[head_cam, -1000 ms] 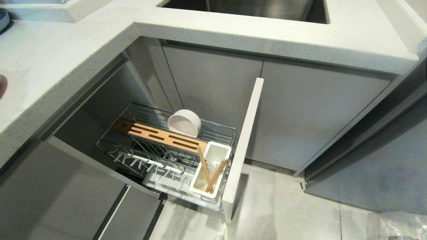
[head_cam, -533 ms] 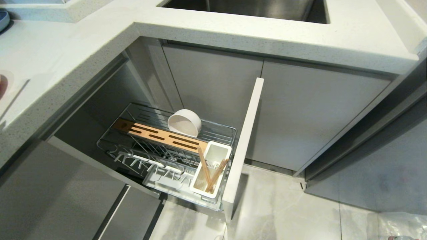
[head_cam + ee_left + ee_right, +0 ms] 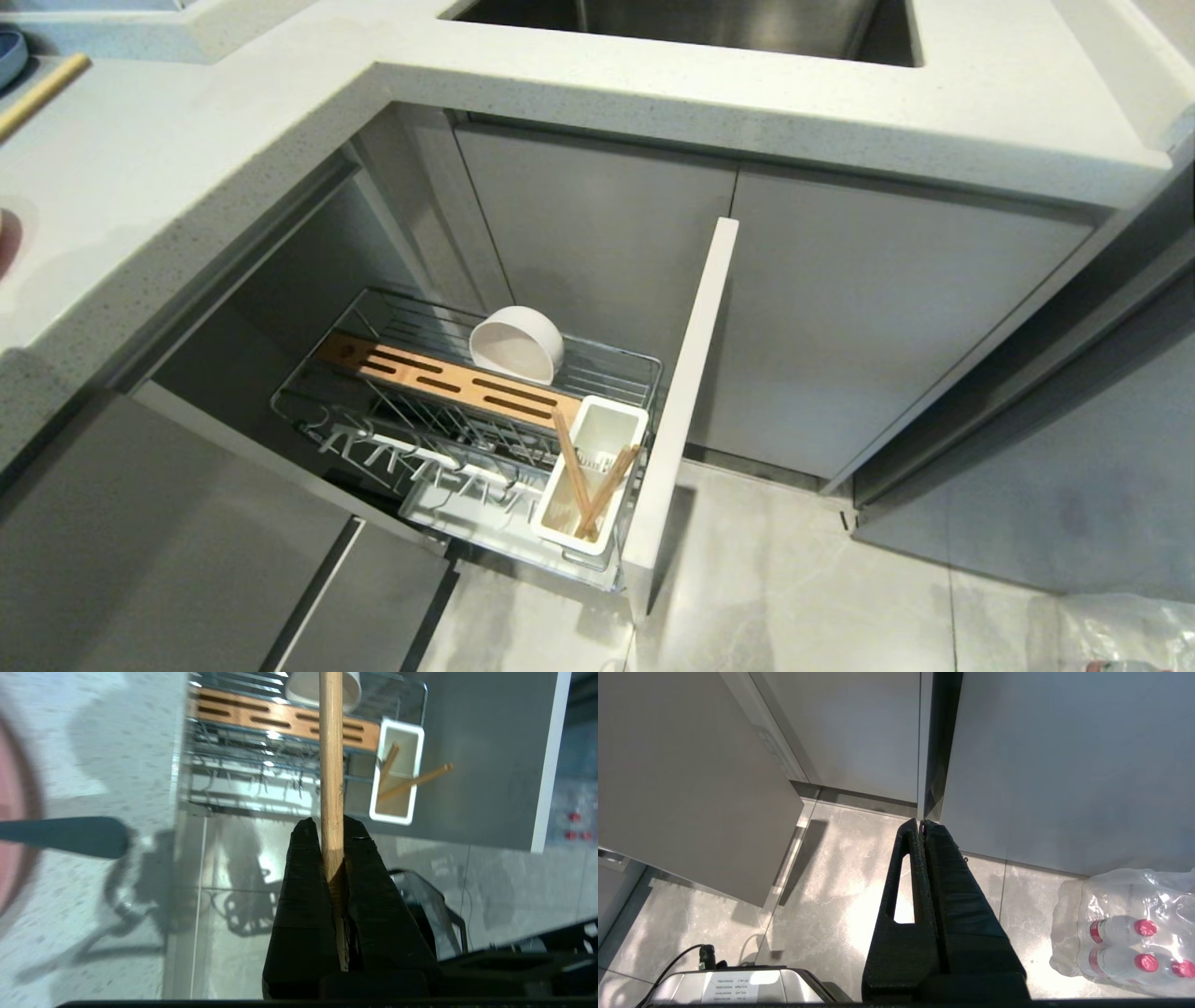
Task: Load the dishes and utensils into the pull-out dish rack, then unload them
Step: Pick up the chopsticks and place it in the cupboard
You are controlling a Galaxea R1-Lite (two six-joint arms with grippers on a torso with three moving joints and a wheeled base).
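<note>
Load phase looks mostly done, unload not clearly begun.

- Off-white bowl (image 3: 516, 345) is on its side at the far side of the pull-out dish rack (image 3: 611, 369), just behind the bamboo strip (image 3: 448, 381).
- Two chopsticks (image 3: 588, 485) lean crossed in the white utensil cup (image 3: 607, 431) at the rack's near right corner.
- Left gripper (image 3: 332, 833) is up over the countertop (image 3: 187, 168) on the left, pinching a wooden stick (image 3: 331, 742) by one end. I can't tell if it's a third chopstick or some other handle.
- A dark flat piece (image 3: 70, 836) lies across a pink rim, sticking out over the counter. That may be the spoon, so you probably still have it to load.
- Right gripper (image 3: 923, 826) is pressed together on nothing, parked low over the floor.

Left to do: seat the stick, load the spoon, then the whole unload.
</note>
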